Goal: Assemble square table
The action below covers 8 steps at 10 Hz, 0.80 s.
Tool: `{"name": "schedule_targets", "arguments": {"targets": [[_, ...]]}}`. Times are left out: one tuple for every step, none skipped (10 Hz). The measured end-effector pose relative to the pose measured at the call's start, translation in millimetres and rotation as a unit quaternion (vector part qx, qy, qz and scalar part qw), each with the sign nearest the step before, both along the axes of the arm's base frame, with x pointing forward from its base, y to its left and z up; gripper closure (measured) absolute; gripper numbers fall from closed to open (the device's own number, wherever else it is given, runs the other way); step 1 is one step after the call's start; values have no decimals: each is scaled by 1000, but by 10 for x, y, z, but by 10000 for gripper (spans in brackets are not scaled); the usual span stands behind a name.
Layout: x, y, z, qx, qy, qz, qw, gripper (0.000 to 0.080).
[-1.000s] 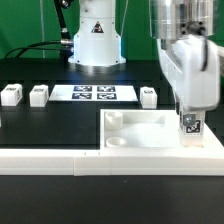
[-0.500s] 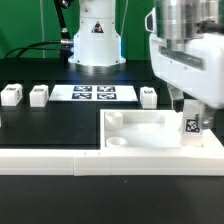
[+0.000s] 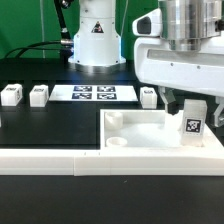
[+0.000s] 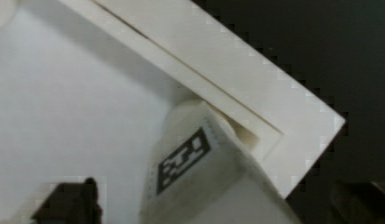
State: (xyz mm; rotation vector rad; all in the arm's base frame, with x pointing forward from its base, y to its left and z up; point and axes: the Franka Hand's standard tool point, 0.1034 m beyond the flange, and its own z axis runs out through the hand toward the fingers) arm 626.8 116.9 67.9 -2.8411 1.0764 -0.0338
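The square table's white top (image 3: 150, 130) lies flat at the exterior view's right, with a round socket (image 3: 117, 141) showing at its near left corner. One white tagged leg (image 3: 190, 124) stands upright in its right corner. My gripper (image 3: 190, 106) hangs open just above that leg, one finger on each side and neither touching it. The wrist view shows the leg (image 4: 215, 160) with its tag between my dark fingertips (image 4: 68, 203), against the top's (image 4: 82, 110) corner.
Three loose white legs (image 3: 12, 95) (image 3: 39, 95) (image 3: 148, 97) lie along the back of the black mat. The marker board (image 3: 93, 94) lies between them. A long white L-shaped rail (image 3: 60, 158) runs along the front. The robot base (image 3: 96, 40) stands behind.
My gripper opened and let go of the leg. The leg stays upright in the corner of the top.
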Motion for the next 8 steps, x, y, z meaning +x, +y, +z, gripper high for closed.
{"name": "schedule_targets", "arguments": {"targets": [[41, -8, 24, -16, -10, 103, 994, 151], [61, -20, -5, -28, -15, 236, 971, 151], [63, -18, -11, -28, -17, 241, 970, 151], [64, -23, -12, -28, -17, 239, 970, 151], [64, -22, -13, -27, -15, 224, 974, 283], [64, -21, -13, -26, -15, 211, 977, 283], [63, -15, -14, -23, -11, 168, 986, 422], [62, -20, -15, -21, -9, 135, 991, 509]]}}
